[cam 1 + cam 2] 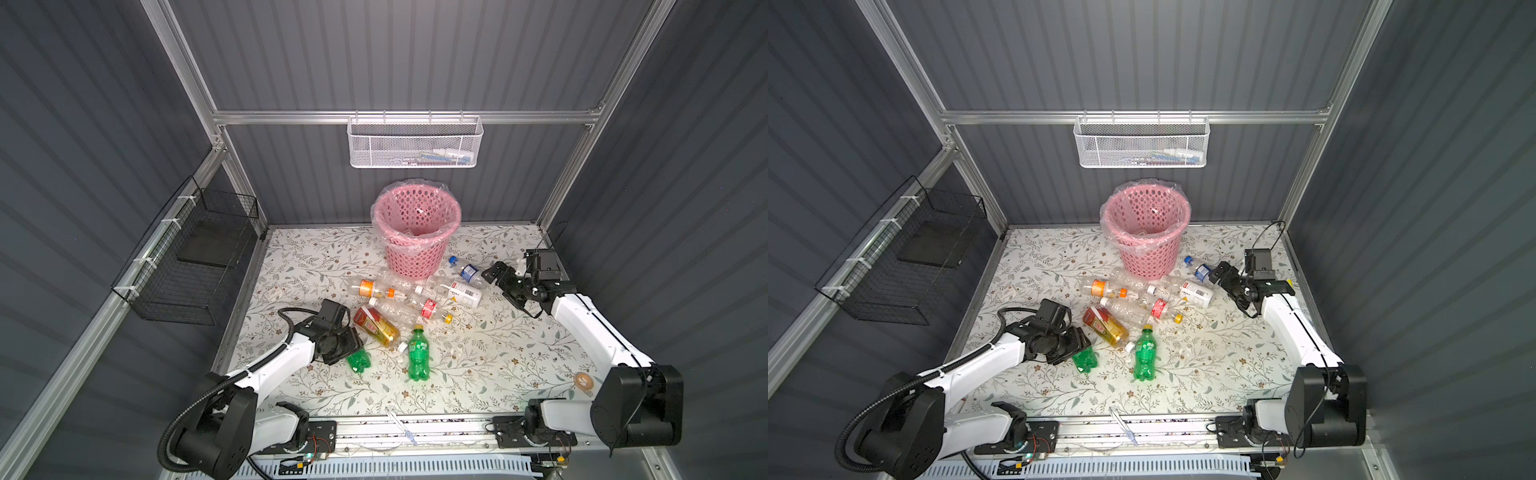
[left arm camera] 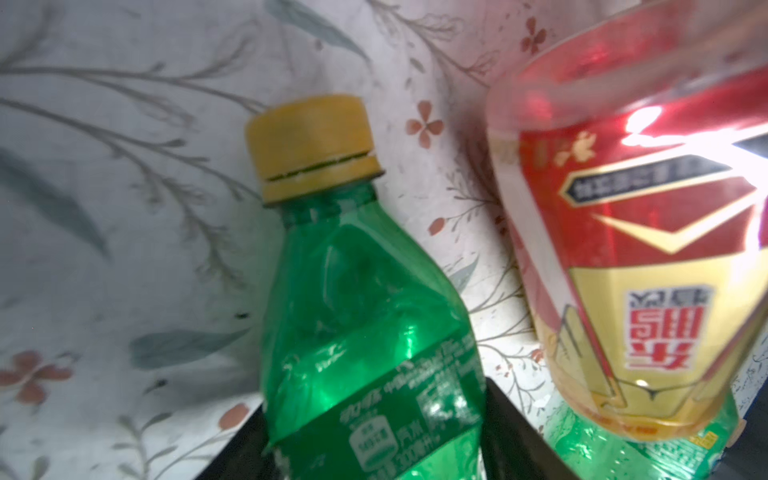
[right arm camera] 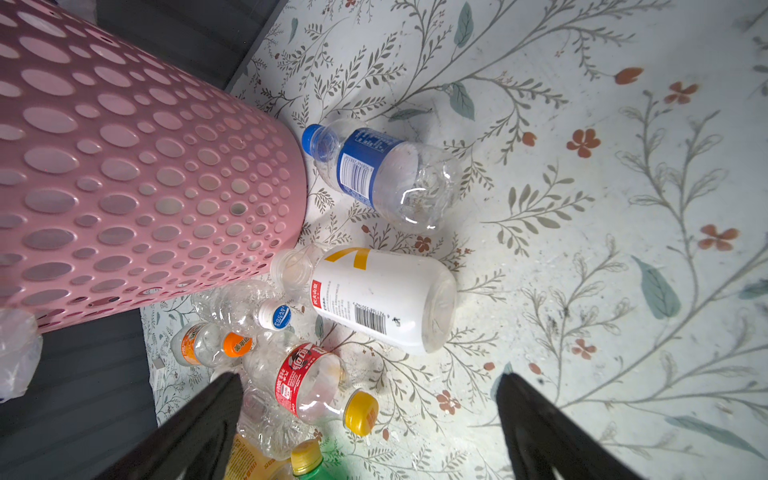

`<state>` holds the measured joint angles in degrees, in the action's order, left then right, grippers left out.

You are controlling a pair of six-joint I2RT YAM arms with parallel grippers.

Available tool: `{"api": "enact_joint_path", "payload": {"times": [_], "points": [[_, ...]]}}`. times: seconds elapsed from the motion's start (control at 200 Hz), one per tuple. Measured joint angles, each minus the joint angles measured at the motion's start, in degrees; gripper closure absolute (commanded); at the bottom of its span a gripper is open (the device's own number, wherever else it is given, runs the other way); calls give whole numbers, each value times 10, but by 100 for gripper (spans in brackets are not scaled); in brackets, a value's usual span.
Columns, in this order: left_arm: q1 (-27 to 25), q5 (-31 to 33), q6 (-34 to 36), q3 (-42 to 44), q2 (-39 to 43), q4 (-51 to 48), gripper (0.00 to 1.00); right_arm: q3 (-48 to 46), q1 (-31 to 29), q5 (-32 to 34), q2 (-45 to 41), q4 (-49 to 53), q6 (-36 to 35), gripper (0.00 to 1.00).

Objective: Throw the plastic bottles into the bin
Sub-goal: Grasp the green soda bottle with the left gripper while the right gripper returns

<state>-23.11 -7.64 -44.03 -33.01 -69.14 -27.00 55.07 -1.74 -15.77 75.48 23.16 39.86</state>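
Up front, the left claw point(image 1: 351, 343) squeezes a green bottle point(image 2: 365, 332) beside the tea bottle point(image 1: 376, 326). Farther back, the right claw point(image 3: 369, 377) hangs wide open near the right edge of the table point(image 1: 519, 353). The pink bin point(image 1: 409, 262) stands by the back edge, bottles point(image 1: 457, 291) heaped before it.

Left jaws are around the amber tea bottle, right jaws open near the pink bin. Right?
Not quite. The left wrist view shows the left gripper with its jaws around the green bottle; the amber tea bottle lies beside it, ungripped. The right gripper does have its jaws open near the pink bin.
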Motion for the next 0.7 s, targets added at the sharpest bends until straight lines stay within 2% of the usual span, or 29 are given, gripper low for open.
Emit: {"api": "enact_joint_path", "payload": {"times": [0.14, 0.27, 0.345, 0.42, 0.695], "points": [[59, 14, 37, 1, 24, -32, 35, 0, 0, -5, 0, 0, 2, 3], [78, 26, 58, 0, 9, -35, 17, -5, 0, -6, 0, -14, 2, 3], [78, 30, 66, -1, -9, -37, 13, -9, 0, -7, 0, -18, 2, 3], [78, 32, 66, -7, -10, -38, 14, -12, 0, -8, 0, -20, 2, 3], [78, 31, 68, -7, -11, -32, 36, -25, 0, -9, 0, -25, 5, 3]]}}
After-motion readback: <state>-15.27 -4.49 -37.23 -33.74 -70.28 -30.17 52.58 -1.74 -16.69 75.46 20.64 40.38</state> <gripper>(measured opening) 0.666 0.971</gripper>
